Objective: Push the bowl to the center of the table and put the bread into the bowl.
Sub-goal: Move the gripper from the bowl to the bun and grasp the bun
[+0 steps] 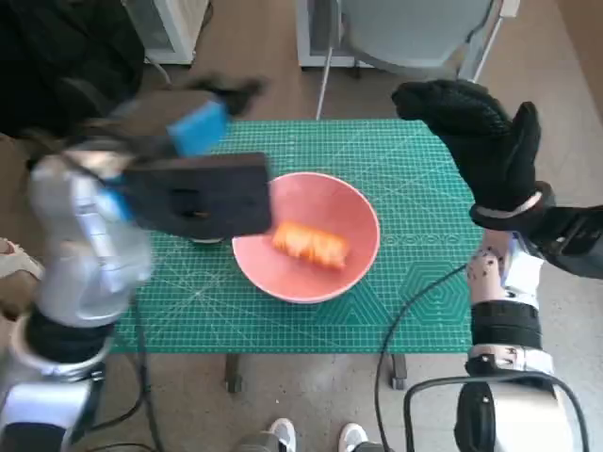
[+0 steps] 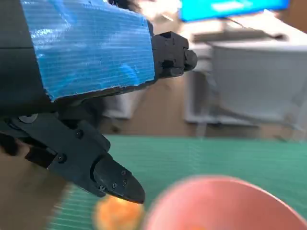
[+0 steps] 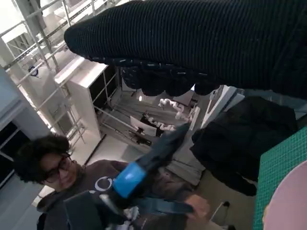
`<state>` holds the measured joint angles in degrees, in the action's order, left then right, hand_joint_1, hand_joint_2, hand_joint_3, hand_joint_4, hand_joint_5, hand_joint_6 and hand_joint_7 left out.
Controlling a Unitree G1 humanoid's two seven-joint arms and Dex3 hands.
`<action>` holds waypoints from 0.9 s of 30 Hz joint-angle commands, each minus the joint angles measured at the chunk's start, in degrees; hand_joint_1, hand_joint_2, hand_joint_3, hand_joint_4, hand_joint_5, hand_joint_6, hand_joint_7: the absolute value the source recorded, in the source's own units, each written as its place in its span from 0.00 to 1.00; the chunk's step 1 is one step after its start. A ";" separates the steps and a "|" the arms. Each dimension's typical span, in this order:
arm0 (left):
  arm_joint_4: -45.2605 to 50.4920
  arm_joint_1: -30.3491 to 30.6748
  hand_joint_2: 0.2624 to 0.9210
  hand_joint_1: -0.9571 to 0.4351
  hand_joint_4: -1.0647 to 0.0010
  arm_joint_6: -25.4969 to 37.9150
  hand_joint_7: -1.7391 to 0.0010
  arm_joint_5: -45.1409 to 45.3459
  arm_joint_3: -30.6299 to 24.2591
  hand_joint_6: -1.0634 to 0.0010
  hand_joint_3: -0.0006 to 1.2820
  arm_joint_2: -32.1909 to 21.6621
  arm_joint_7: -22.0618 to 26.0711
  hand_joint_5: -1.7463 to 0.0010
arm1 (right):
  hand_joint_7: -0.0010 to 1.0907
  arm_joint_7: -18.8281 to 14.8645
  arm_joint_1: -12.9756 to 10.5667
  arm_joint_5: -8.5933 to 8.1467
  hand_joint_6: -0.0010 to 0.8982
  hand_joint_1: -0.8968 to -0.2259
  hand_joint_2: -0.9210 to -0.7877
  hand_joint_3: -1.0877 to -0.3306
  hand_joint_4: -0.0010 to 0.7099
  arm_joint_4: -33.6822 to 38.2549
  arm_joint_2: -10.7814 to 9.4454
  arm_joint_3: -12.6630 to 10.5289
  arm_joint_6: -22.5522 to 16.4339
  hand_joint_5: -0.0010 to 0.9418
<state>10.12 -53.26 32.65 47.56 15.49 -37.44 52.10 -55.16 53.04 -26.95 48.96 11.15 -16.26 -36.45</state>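
A pink bowl (image 1: 306,235) is seen near the middle of a green cutting mat (image 1: 415,188) that covers the table, and a piece of orange-brown bread (image 1: 311,245) lies inside the bowl, slightly left of its middle. The left hand (image 1: 203,132), black with blue tape on its back, is raised above the mat to the left of the bowl; its fingers (image 2: 112,179) are held apart and nothing is held in them, as the left wrist view shows. In that view the rim of the bowl is seen blurred below the fingers, with an orange blur beside it that cannot be identified with certainty. The right hand (image 1: 476,137), in a black knitted glove, is lifted over the far right part of the mat, well apart from the bowl; its fingers appear spread and nothing is gripped. A black cable (image 1: 415,311) is draped from the mat's near edge toward the right arm. In the right wrist view a person (image 3: 53,172) in a dark top is seen beside the table.
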 commanded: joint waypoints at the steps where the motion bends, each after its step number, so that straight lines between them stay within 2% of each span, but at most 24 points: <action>1: 0.88 3.68 0.69 0.64 1.00 0.74 0.96 2.83 -0.76 0.88 0.00 -3.31 -0.69 1.00 | 0.00 -0.81 -0.12 -0.17 0.36 0.25 0.00 0.30 0.38 1.13 -0.18 -0.18 0.25 0.00; 12: -4.92 6.62 0.71 0.68 1.00 1.24 0.97 4.65 0.55 0.86 0.01 -4.84 -0.26 1.00 | 0.00 -1.43 0.55 -0.14 0.36 0.25 0.00 0.31 0.38 2.80 -0.59 -0.50 -0.51 0.00; 27: -16.81 6.40 0.70 0.69 1.00 -3.03 0.98 3.13 3.46 0.82 0.00 -2.18 -4.47 1.00 | 0.00 -2.42 1.43 0.07 0.37 0.26 0.00 0.32 0.39 4.66 -0.49 -0.95 -1.41 0.00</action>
<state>-4.38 -46.66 30.64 51.11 18.16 -40.37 48.91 -56.79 54.43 -26.92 52.72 10.75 -17.10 -37.66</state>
